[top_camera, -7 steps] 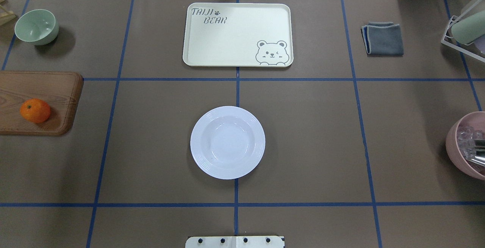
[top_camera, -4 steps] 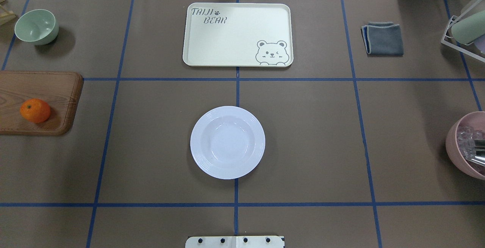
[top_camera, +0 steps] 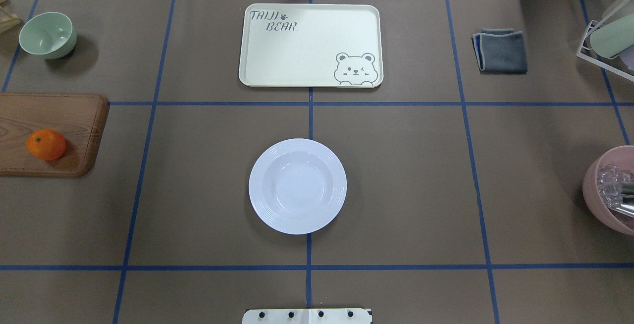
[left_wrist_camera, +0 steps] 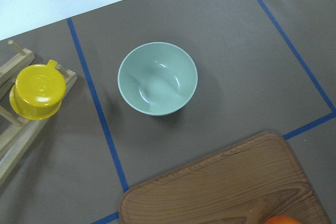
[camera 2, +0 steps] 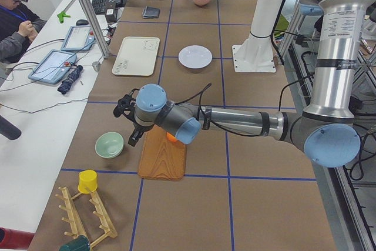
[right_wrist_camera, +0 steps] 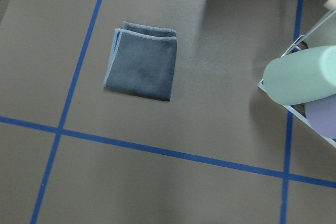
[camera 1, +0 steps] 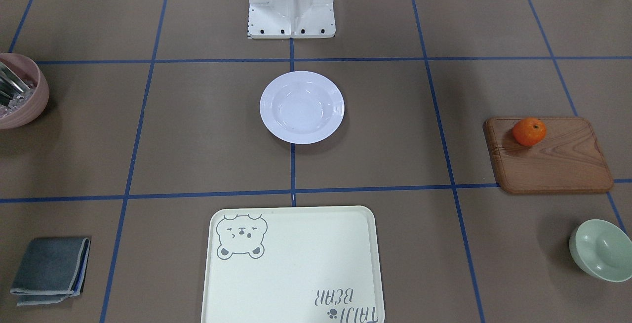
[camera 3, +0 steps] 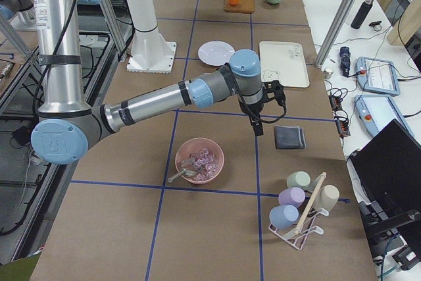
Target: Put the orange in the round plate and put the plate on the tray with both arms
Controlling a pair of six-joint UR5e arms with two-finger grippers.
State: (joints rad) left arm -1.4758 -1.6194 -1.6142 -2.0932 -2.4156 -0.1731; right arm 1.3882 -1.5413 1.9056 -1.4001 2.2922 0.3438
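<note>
The orange (top_camera: 45,144) lies on a brown wooden board (top_camera: 59,116) at the table's left edge. The white round plate (top_camera: 297,186) sits empty at the table's centre. Beyond it lies the cream tray (top_camera: 311,45) with nothing on it. Neither arm shows in the overhead or front views. In the exterior left view my left gripper (camera 2: 132,136) hangs over the board, near the partly hidden orange (camera 2: 171,136). My right gripper (camera 3: 258,126) hangs left of the grey cloth (camera 3: 289,137) in the exterior right view. Both grippers are open.
A mint-green bowl (top_camera: 48,34) stands behind the board, with a yellow cup (left_wrist_camera: 34,92) on a wooden rack beside it. A pink bowl (top_camera: 611,190) with clear pieces sits at the right edge. A cup rack (right_wrist_camera: 302,77) stands at the far right.
</note>
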